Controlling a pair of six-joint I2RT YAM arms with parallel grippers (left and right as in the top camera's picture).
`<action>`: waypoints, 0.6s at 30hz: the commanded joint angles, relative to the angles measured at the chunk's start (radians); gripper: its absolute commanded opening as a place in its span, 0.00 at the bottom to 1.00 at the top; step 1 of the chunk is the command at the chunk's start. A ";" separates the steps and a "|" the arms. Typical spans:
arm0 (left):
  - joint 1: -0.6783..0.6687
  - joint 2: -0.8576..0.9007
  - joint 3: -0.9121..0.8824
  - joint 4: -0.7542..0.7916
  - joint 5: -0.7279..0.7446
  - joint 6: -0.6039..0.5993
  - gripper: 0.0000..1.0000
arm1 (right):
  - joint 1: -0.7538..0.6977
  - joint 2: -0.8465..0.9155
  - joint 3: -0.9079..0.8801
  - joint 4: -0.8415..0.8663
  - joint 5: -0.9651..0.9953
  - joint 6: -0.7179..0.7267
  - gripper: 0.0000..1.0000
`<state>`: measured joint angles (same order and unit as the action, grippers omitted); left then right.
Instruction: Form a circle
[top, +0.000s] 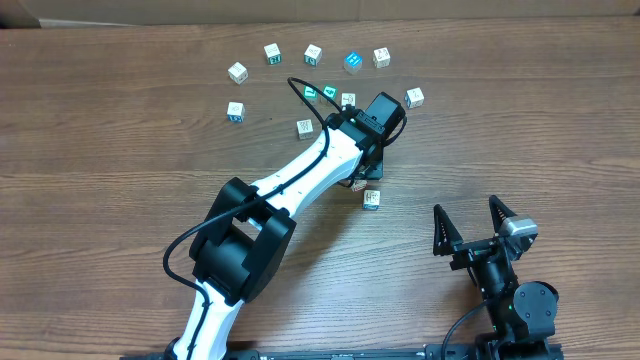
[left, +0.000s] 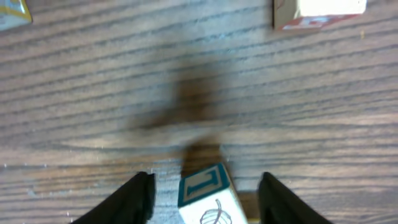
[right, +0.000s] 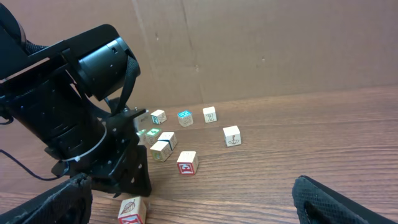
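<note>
Far side of the worktop (top: 120, 150): cubes (top: 313, 53) lie in a loose open arc, with a few more bunched just inside it. No closed circle yet. My left claw (left: 206, 182) hangs low over the wood, half spread. One teal-lettered cube (left: 208, 199) sits between its fingers with a gap on either side, not gripped. My right claw (top: 466, 208) sits front right, spread wide and holding nothing.
</note>
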<state>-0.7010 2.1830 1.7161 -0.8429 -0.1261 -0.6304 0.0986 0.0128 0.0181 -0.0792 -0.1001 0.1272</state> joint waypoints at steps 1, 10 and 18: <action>-0.005 0.022 -0.008 0.027 -0.056 -0.005 0.40 | -0.002 -0.010 -0.010 0.003 0.002 0.002 1.00; -0.006 0.022 -0.010 0.085 -0.066 -0.023 0.11 | -0.002 -0.010 -0.010 0.003 0.002 0.002 1.00; -0.006 0.022 -0.014 0.084 -0.065 0.009 0.10 | -0.002 -0.010 -0.010 0.003 0.002 0.002 1.00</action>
<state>-0.7010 2.1838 1.7123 -0.7616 -0.1699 -0.6361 0.0986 0.0128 0.0181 -0.0795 -0.1001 0.1268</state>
